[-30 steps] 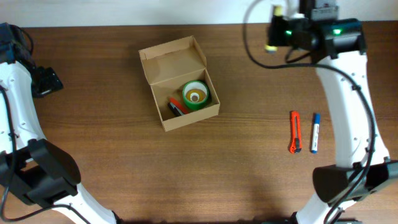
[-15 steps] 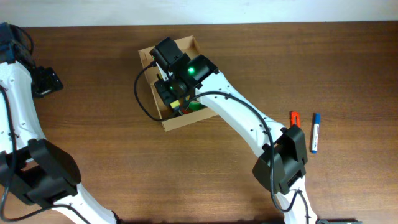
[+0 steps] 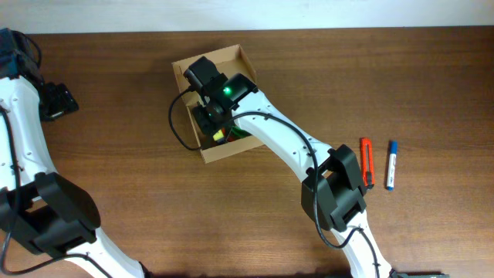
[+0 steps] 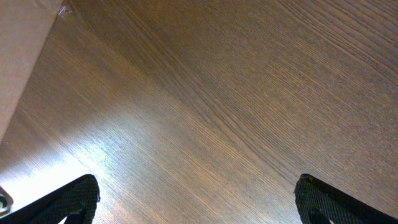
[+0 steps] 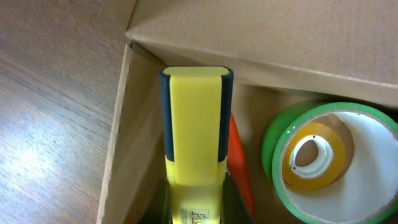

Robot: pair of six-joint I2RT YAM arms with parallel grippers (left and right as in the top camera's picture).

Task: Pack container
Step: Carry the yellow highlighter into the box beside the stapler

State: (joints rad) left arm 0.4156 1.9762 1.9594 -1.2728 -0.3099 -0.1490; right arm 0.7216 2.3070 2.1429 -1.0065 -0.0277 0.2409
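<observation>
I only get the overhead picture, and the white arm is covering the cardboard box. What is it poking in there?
Observer: Its wrist camera shows the right gripper clamped on a yellow item with dark blue edges. The item is inside the container, close to one side wall.
Operator: Is anything else in there?
Observer: A green tape roll with a smaller yellow roll nested in its hole.
Operator: And the other arm?
Observer: The left gripper is open over bare table, holding nothing.
</observation>
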